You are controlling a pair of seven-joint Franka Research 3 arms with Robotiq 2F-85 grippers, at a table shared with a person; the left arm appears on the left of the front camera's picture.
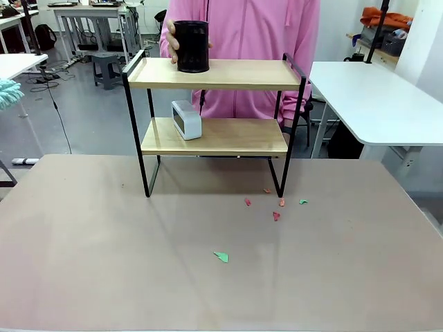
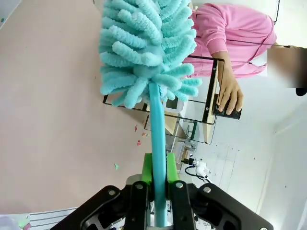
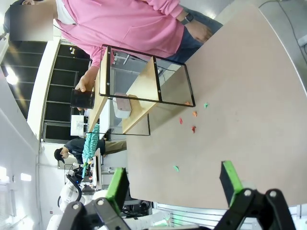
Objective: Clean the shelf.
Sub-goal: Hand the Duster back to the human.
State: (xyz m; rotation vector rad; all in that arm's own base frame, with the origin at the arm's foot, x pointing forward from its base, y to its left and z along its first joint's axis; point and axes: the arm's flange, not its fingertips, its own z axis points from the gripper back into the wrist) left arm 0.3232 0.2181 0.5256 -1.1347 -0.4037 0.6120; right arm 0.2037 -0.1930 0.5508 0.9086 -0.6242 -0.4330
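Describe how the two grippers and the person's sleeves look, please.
The left gripper has a black body with round silver screws and two straight fingers with bright green pads. The right gripper has the same build: black jointed links and green pads on both fingers. The person's sleeves are pink and long, reaching the wrists. A dark wristband, perhaps a watch, shows at one wrist.

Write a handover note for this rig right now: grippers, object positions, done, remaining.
Left gripper: shut on the teal duster by its handle, well left of the shelf.
Right gripper: open, empty, over the table.
Shelf: far side of the table; a person's hand grips a black cup on the top board, and a white box sits on the lower board.
Done: duster gripped.
Left: dust both boards; paper scraps lie on the table.
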